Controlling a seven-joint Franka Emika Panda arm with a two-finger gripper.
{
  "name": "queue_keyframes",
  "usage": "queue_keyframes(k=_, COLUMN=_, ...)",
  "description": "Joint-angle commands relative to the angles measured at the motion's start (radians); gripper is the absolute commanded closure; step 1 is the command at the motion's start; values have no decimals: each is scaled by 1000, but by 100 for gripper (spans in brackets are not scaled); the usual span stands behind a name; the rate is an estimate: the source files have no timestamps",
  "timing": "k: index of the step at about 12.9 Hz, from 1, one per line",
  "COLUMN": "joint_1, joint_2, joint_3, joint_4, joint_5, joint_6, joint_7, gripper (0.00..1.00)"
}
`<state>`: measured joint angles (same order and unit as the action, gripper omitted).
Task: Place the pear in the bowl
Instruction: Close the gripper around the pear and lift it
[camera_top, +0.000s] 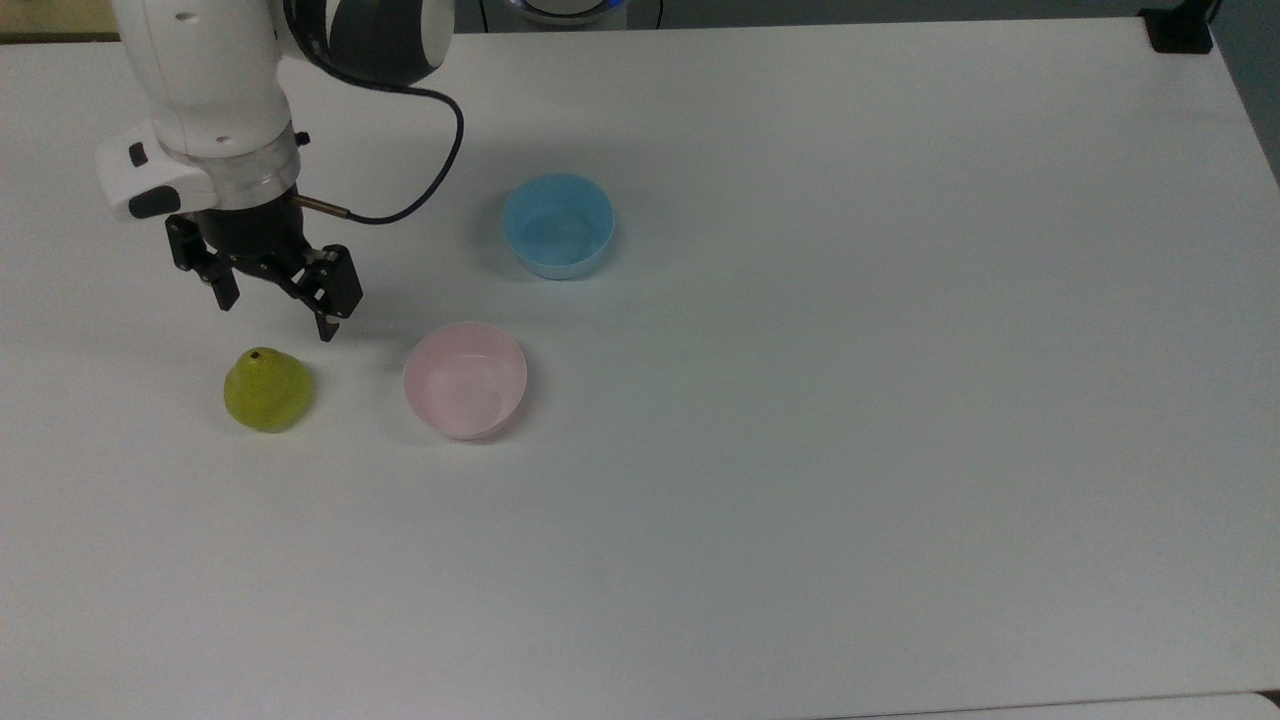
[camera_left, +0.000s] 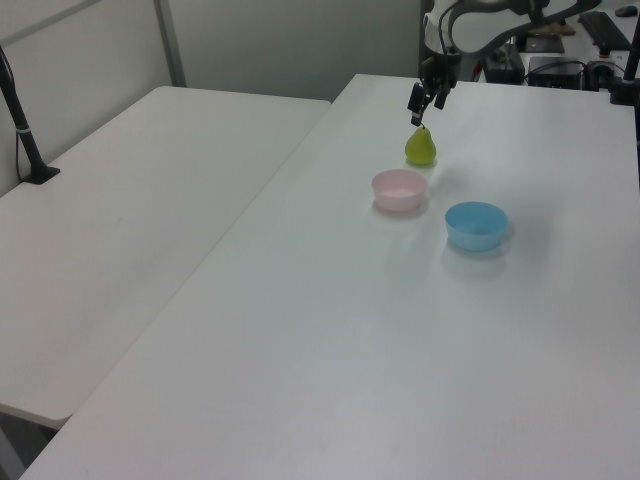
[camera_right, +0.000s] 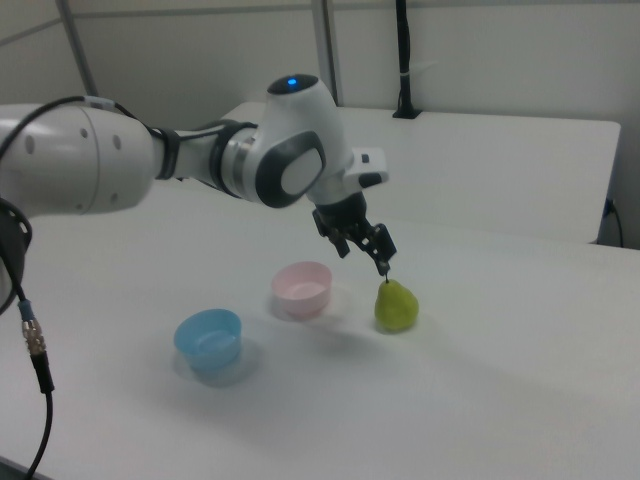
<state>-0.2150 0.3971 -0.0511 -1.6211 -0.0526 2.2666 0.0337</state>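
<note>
The yellow-green pear (camera_top: 267, 390) stands upright on the white table, at the top view's left. Just to its right in the top view sits the pale pink bowl (camera_top: 465, 380), with nothing inside. My gripper (camera_top: 276, 316) hangs open and holds nothing, a little above and behind the pear's top. In the left view the gripper (camera_left: 425, 108) is directly over the pear (camera_left: 420, 148), with the pink bowl (camera_left: 399, 188) nearer the camera. In the right view the gripper (camera_right: 365, 255) has one fingertip close to the stem of the pear (camera_right: 396, 306), beside the pink bowl (camera_right: 302, 288).
A light blue bowl (camera_top: 558, 225) of the same size stands behind and to the right of the pink one in the top view. A second white table (camera_left: 120, 220) adjoins at the left view's left, with a black post (camera_left: 25, 125) on it.
</note>
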Motion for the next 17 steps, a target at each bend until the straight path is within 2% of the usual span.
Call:
queue_keyframes(k=1, joint_1=-23, joint_2=67, joint_3=0, joint_4=15, joint_5=-32, joint_6=77, joint_7=-44, gripper=0)
queue_keyframes(k=7, joint_1=-41, joint_2=146, joint_3=0, joint_4=15, joint_5=-73, joint_6=148, joint_7=-58, gripper=0)
queue_keyframes(k=8, joint_1=-41, joint_2=146, joint_3=0, joint_4=15, joint_5=-73, joint_6=160, joint_7=-60, gripper=6)
queue_keyframes(k=11, joint_1=-40, joint_2=170, joint_3=0, joint_4=15, joint_5=-73, joint_6=169, joint_7=-58, gripper=38)
queue_keyframes(k=13, joint_1=-40, joint_2=169, joint_3=0, joint_4=11, joint_5=-69, joint_6=226, joint_7=-55, gripper=53)
queue_keyframes(k=14, joint_1=-41, joint_2=167, joint_3=0, joint_4=9, joint_5=-69, joint_6=231, joint_7=-55, gripper=57)
queue_keyframes(k=17, joint_1=-43, joint_2=143, joint_3=0, joint_4=7, joint_5=-69, joint_6=223, joint_7=-55, gripper=58)
